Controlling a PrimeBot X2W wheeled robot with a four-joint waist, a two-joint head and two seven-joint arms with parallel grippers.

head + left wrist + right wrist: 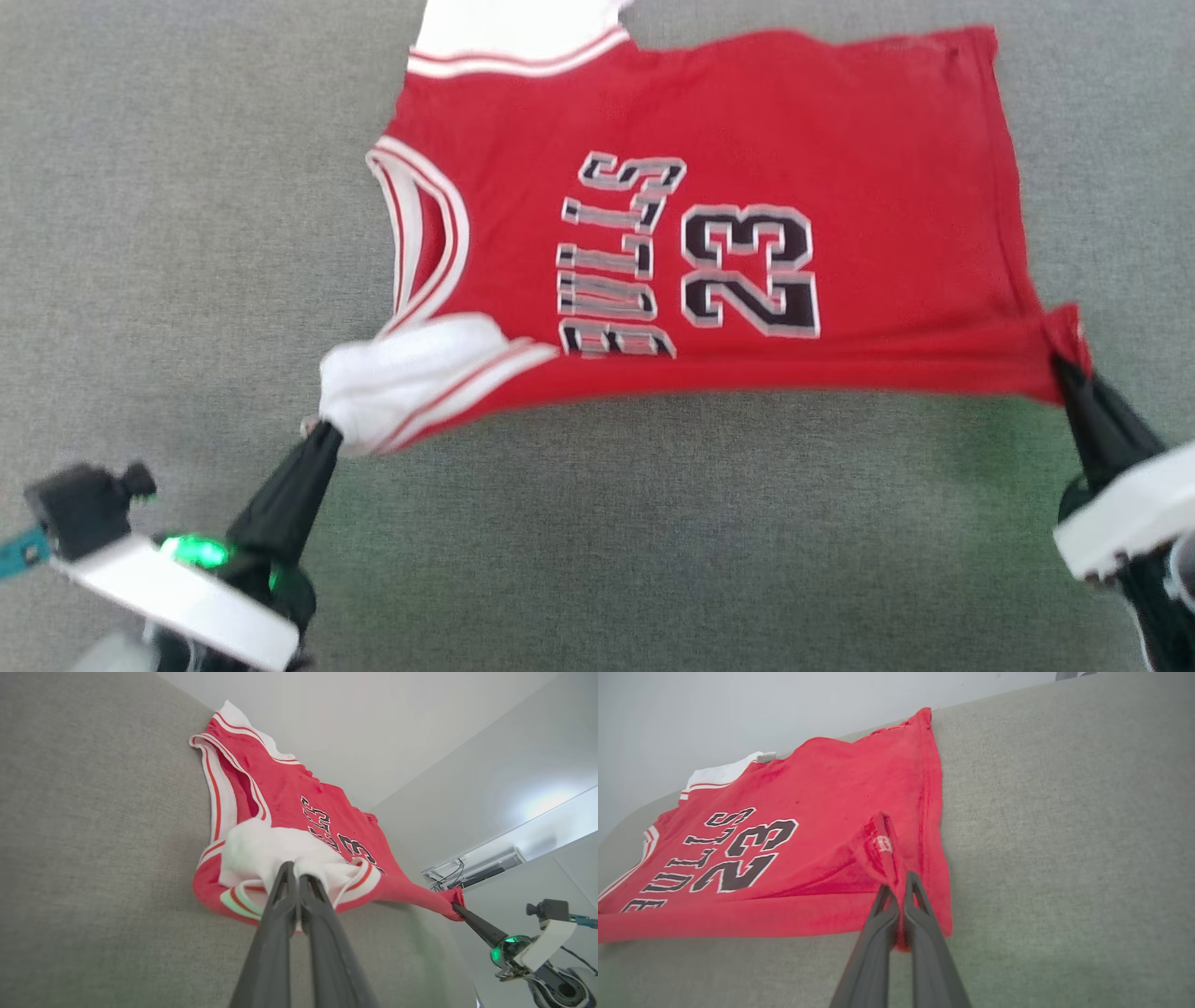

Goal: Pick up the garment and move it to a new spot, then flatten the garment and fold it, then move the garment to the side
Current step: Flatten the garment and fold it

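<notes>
Left claw point(324, 429): clamped tight on the white near sleeve point(411, 373), cloth bunched right at its tips.
Right claw point(1061, 366): jaws closed on the red hem corner point(1066, 329), which was pulled to a peak.
Near edge point(794, 385): ran taut from claw to claw, bowing inward mid-span.
Shirt point(747, 131): lay face up on the grey pad point(187, 233), spread out beyond both tips.
Far sleeve point(504, 28): well beyond the left claw, flat.
Risk: both pinches were thin, so a hard tug could slip a corner free. An uneven pull would skew the shirt, and the bunched sleeve might tuck under on release.
</notes>
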